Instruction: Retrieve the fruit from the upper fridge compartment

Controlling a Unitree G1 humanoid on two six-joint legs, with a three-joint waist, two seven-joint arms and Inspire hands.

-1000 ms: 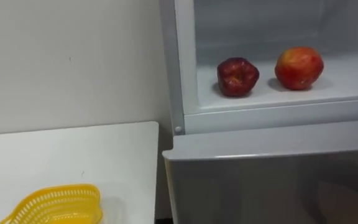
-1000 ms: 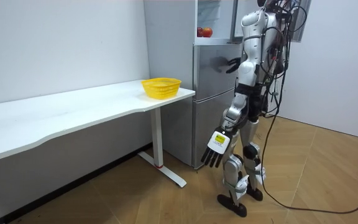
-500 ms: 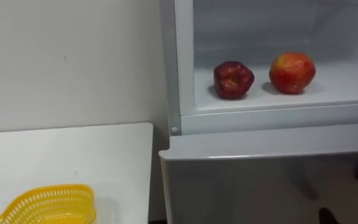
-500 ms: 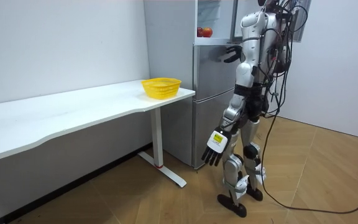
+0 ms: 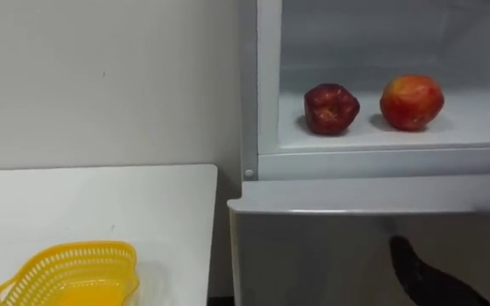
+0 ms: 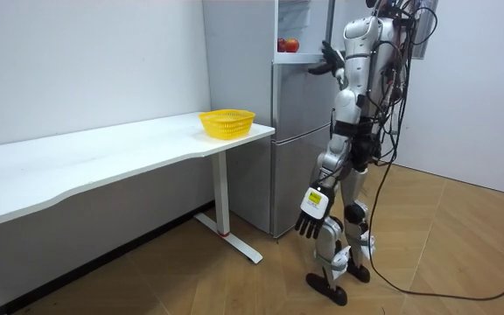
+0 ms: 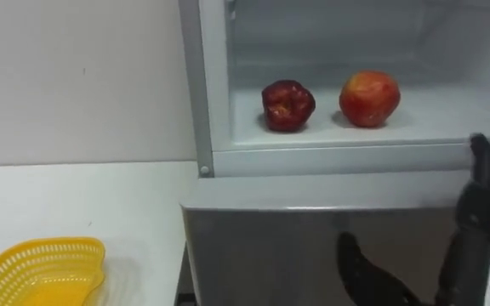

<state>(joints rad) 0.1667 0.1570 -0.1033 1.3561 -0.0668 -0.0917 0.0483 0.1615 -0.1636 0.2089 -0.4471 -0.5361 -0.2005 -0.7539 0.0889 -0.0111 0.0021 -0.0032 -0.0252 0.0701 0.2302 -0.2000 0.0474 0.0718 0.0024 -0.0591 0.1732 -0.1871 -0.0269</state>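
Two apples lie on the shelf of the open upper fridge compartment (image 5: 381, 161): a dark red apple (image 5: 331, 109) to the left and a red-orange apple (image 5: 412, 102) to its right. My right hand (image 7: 475, 212) rises in front of the lower fridge door, below and right of the red-orange apple. It is open with straight fingers pointing up and touches neither fruit. In the room view I stand facing the fridge with the right hand (image 6: 329, 59) raised beside the compartment. My left hand (image 6: 311, 213) hangs open at my side.
A yellow plastic basket (image 5: 71, 272) sits on the white table (image 5: 143, 204) left of the fridge, close to the table's corner. The grey lower fridge door (image 5: 330, 255) is closed and glossy. A white wall stands behind the table.
My right hand has risen from the lower door's height to just below the open compartment's sill. The left hand still hangs. The apples have not moved.
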